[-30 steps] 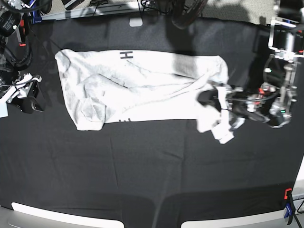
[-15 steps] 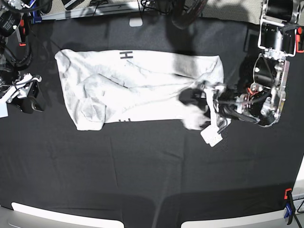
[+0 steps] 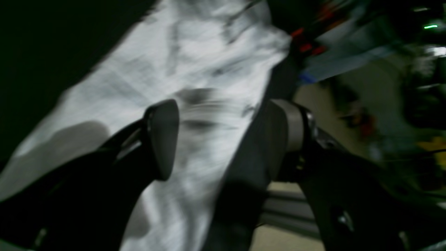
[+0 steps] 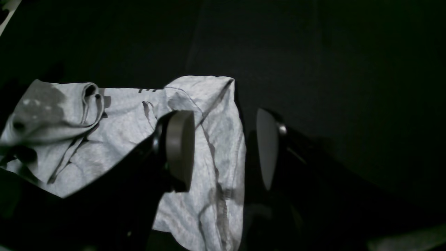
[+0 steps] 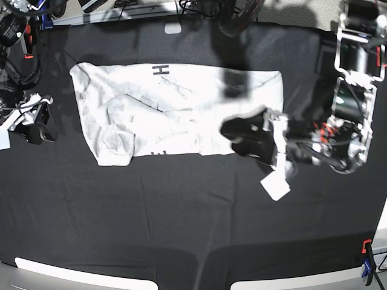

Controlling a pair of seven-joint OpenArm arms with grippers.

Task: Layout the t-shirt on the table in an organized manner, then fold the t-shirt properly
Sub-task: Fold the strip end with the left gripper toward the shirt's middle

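On the table (image 5: 181,211), toward its far side, one t-shirt (image 5: 175,115) lies as a rough rectangle, with loose folds bunched at its left end and a smoother stretch running right. Dark letters show at its far edge and again at its near edge.

Left of the shirt, at the table's left border, the right gripper (image 4: 224,150) sits parked, its fingers (image 4: 179,150) apart with nothing between them; its own camera shows the shirt's crumpled left end lying under the spread jaws, not caught by them. Over the shirt's right end, the left gripper (image 3: 223,139) has its fingers (image 3: 163,137) spread wide with white cloth passing below the gap, and no grip is visible. That wrist view is badly smeared, so whether a pad brushes the cloth cannot be told. A small white tag (image 5: 275,186) shows on the near side of this gripper; it belongs to the gripper, not the shirt.

The shirt looks light, soft and limp: it will likely sag, crease and drag along the black cloth rather than slide stiffly. Hems, corners or sleeve edges seem the best places to pinch, two points at once to keep an edge straight.

Count: one shirt, one table, two grippers, one orange and blue clamp (image 5: 367,266) at the table's near right corner.
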